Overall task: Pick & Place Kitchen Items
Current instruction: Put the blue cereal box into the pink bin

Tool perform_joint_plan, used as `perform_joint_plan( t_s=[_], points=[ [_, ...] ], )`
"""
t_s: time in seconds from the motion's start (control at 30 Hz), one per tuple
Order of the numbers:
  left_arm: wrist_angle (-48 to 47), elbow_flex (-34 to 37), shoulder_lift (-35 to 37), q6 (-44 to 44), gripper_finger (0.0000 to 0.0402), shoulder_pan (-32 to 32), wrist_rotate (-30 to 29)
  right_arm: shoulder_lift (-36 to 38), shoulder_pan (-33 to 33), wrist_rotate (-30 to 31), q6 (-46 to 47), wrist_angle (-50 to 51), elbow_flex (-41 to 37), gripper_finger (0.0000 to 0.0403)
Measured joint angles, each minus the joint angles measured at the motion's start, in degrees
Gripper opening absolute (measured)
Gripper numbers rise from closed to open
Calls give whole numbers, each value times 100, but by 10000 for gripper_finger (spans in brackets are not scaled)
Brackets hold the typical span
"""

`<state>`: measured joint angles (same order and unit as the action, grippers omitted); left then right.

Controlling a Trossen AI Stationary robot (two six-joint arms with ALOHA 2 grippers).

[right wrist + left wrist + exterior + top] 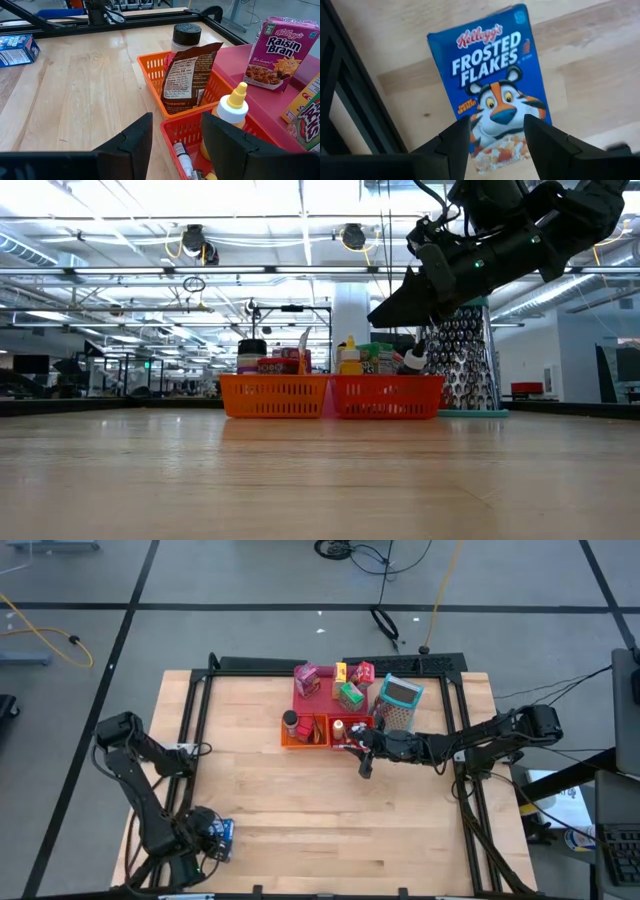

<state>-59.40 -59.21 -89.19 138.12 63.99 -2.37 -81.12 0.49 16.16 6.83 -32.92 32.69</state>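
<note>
A blue Frosted Flakes box [492,80] lies flat on the wood near the table's near-left corner [223,837]. My left gripper [492,127] hovers over its lower end, open, one finger on each side. My right gripper [175,127] is open and empty above the red bin [192,132], slanting down toward the table's left [388,308]. That bin holds a yellow mustard bottle [231,107] and tiny bottles. The orange bin [152,70] holds a brown packet [187,77] and a black can [186,35]. A Raisin Bran box [275,52] stands on the pink tray [318,698].
A metal box grater [398,703] stands to the right of the tray, beside more small boxes [350,682]. A black frame rail [340,90] runs close beside the blue box. Bare wood spans the table's middle and near side [330,810].
</note>
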Motion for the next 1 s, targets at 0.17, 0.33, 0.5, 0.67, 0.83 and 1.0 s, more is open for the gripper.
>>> perform_joint_plan(
  t_s=[0.17,0.33,0.5,0.67,0.83,1.0],
  points=[
    [-48,47,-2,-15,186,-81,287,0,0,0,0,2,0,160],
    [-271,60,-28,198,186,-80,1072,-2,0,-2,1,23,0,160],
    [-163,64,-44,124,186,-37,382,-2,0,0,2,35,3,160],
    [-85,62,-56,68,186,-63,282,-2,0,0,3,32,4,160],
    [-85,62,-70,49,186,-59,173,-2,0,0,4,30,4,160],
    [-67,62,-72,-2,186,-94,-150,-2,0,-1,48,30,3,160]
  ],
)
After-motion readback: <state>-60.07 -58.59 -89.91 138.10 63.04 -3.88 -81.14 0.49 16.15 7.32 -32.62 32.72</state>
